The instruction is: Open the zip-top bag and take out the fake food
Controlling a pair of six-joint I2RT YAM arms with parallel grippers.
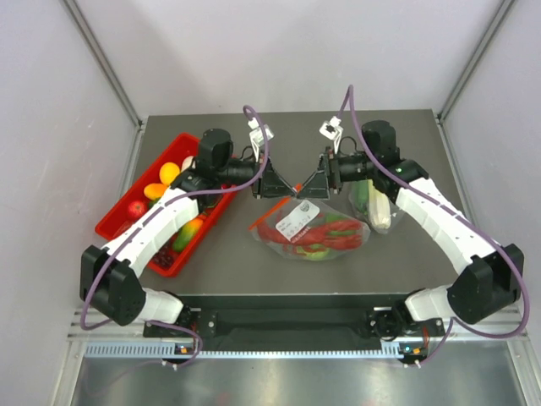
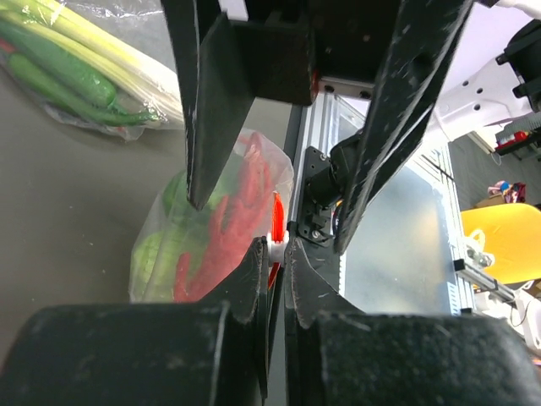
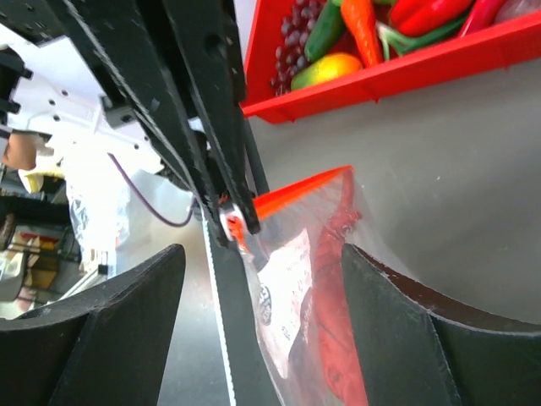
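The zip-top bag (image 1: 308,228) lies at the table's middle with a white label. A red toy lobster and green pieces (image 1: 318,251) of fake food are inside. My left gripper (image 1: 283,188) is shut on the white slider (image 2: 279,244) at the end of the red-orange zip strip (image 3: 296,193), holding that edge up. My right gripper (image 1: 308,188) is open; in the right wrist view (image 3: 262,254) its fingers stand on either side of the bag (image 3: 313,296) without touching it. The left wrist view shows the red lobster and a pale green cabbage (image 2: 156,254) through the plastic.
A red tray (image 1: 114,222) of toy fruits and vegetables stands at the left and also shows in the right wrist view (image 3: 397,72). A second clear bag with leek (image 1: 378,207) lies right of the zip-top bag, under my right arm, and shows in the left wrist view (image 2: 76,76).
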